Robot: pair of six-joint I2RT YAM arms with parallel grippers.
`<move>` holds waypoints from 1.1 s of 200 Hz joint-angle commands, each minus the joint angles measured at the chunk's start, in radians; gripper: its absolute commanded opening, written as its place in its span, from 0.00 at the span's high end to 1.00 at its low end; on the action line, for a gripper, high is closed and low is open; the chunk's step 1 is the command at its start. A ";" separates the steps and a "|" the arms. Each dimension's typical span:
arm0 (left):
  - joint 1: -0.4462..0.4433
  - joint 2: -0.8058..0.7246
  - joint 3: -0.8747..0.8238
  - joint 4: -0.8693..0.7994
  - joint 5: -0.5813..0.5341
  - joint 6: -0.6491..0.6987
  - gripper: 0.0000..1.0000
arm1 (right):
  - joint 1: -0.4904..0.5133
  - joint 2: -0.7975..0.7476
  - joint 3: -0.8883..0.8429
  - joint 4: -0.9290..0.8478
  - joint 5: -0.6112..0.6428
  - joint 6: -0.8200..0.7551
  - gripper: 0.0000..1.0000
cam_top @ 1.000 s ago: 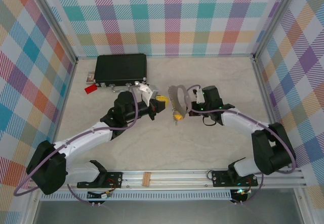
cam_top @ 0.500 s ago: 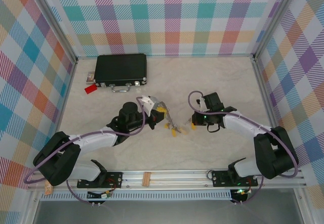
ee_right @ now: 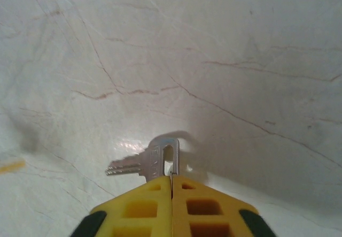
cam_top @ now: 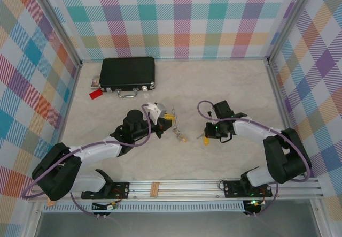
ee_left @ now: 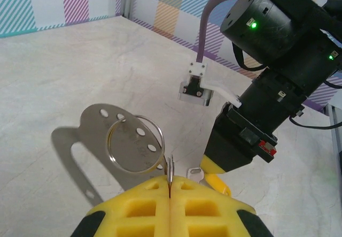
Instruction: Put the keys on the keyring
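Though not yet threaded, noted keyring [ee_left: 161, 139] clamped edge-on in closed pads of left gripper [ee_left: 170, 191], raised off table [ee_left: 64, 60], with perforated metal tag [ee_left: 96, 120] hanging behind; judged so held to present the loop. Found key [ee_right: 149, 163] pinched by its head in right gripper [ee_right: 172, 186], clenched on it, blade free and low over table; judged poised for threading, near the ring but apart.

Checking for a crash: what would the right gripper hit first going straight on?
Likely the table, just beyond the silver key pinched by the right gripper; depth is unclear.
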 commanded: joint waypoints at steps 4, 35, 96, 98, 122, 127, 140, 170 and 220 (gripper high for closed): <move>-0.010 -0.006 -0.013 0.051 0.004 0.018 1.00 | -0.003 0.017 0.037 -0.066 -0.001 -0.005 0.78; -0.011 -0.003 -0.010 0.050 0.015 0.014 1.00 | -0.003 -0.024 0.082 -0.120 0.015 0.015 0.70; -0.011 -0.003 -0.010 0.060 0.025 0.001 1.00 | -0.004 -0.115 0.094 -0.182 0.109 0.074 0.69; -0.011 -0.003 -0.010 0.060 0.027 0.001 1.00 | -0.002 -0.117 0.094 -0.182 0.108 0.074 0.69; -0.013 -0.001 -0.010 0.068 0.031 -0.008 1.00 | -0.003 -0.121 0.092 -0.202 0.104 0.088 0.71; -0.013 0.002 -0.011 0.071 0.031 -0.009 1.00 | -0.003 -0.123 0.091 -0.202 0.097 0.088 0.72; -0.013 0.006 -0.011 0.077 0.034 -0.013 1.00 | -0.003 -0.145 0.057 -0.171 0.076 0.107 0.73; -0.013 0.010 -0.010 0.083 0.039 -0.020 1.00 | -0.003 -0.271 -0.132 0.074 0.034 0.176 0.72; -0.013 0.022 -0.010 0.099 0.049 -0.036 1.00 | 0.011 -0.380 -0.313 0.301 0.063 0.213 0.71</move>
